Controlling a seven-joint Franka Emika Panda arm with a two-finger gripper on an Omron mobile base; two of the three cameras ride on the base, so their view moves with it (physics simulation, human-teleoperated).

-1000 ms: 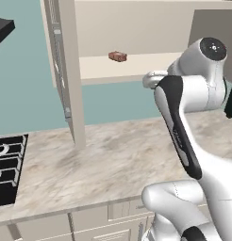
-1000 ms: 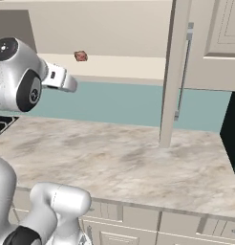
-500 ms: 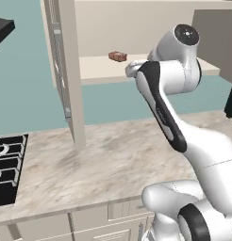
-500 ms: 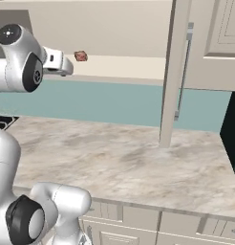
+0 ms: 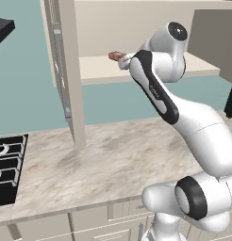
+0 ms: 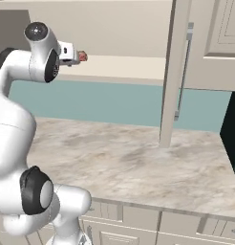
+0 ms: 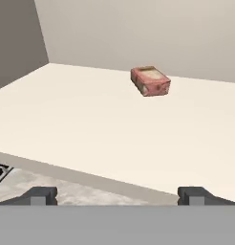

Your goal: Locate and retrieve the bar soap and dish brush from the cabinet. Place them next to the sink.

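The bar soap (image 7: pixel 150 81) is a small reddish-brown block lying on the pale shelf (image 7: pixel 90 124) of the open cabinet (image 5: pixel 99 68). The base views show the same bar soap (image 5: pixel 115 56) (image 6: pixel 83 57) just beyond my hand. My gripper (image 7: pixel 118 196) is open at the shelf's front edge, its fingertips (image 7: pixel 40 195) wide apart and short of the soap, with nothing between them. From the sides, the gripper (image 5: pixel 125 61) (image 6: pixel 74 52) points into the cabinet at shelf height. The dish brush and the sink are out of view.
An open cabinet door (image 5: pixel 66 70) hangs left of the shelf, and the other door (image 6: pixel 179 72) stands to the right. Below lies a beige marbled counter (image 5: pixel 113 160) (image 6: pixel 129 158). A black stovetop (image 5: pixel 7 164) sits at its left end.
The arm has swung left and up toward the shelf, bringing the hand from right of the soap to just in front of it. The soap has not moved. The jaws stayed open.
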